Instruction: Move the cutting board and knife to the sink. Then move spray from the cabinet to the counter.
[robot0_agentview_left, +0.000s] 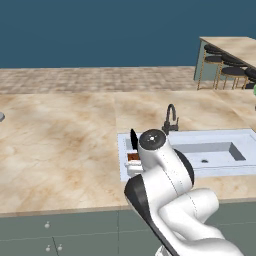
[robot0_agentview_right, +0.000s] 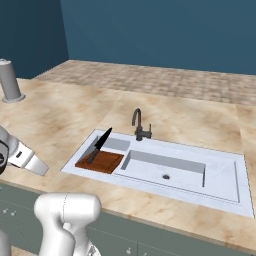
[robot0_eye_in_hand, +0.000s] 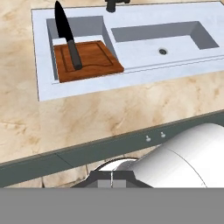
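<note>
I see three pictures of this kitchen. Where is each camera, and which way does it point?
Left base view: behind the arm, to its left, looking forward and down at the sink.
Right base view: behind, to its right, facing the cutting board and knife.
Hand view: on the hand, looking down over the counter; white arm below.
All three share the sink and faucet.

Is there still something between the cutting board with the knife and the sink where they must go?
No, nothing visible. The cutting board already lies in the left part of the sink, and the knife rests on it, blade leaning on the basin wall.
</note>
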